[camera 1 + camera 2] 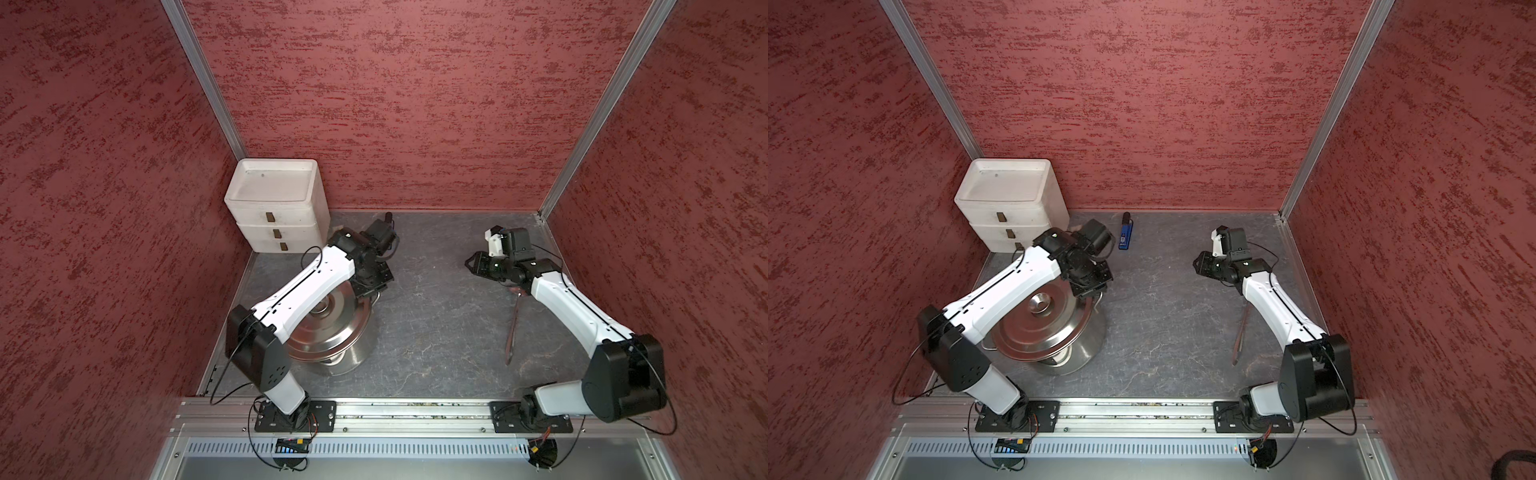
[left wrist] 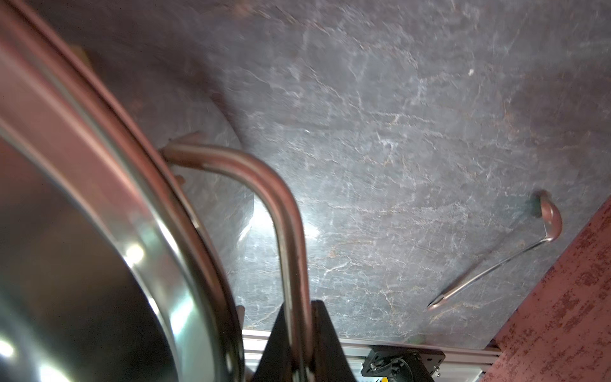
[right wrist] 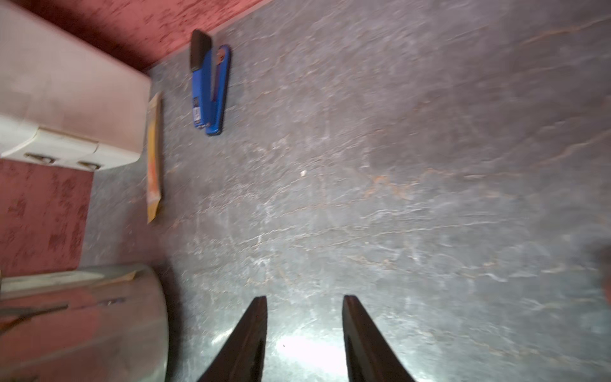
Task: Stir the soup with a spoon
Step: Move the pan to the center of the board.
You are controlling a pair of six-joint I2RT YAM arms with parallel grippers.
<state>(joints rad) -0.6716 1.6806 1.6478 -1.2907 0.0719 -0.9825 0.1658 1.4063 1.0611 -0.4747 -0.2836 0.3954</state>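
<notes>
Some of the spoon (image 1: 512, 332) hides under right arm (image 1: 573, 307); left hand (image 2: 299, 309) clamps pot handle (image 2: 281, 205), right hand (image 3: 304, 301) gapes.

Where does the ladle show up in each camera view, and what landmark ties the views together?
Both top views: ladle right of centre, well apart from the pot.
Left wrist: lower right.
Right wrist: not clearly in it; only a blur at the right edge.
Shared landmark: the pot, in all four.
</notes>
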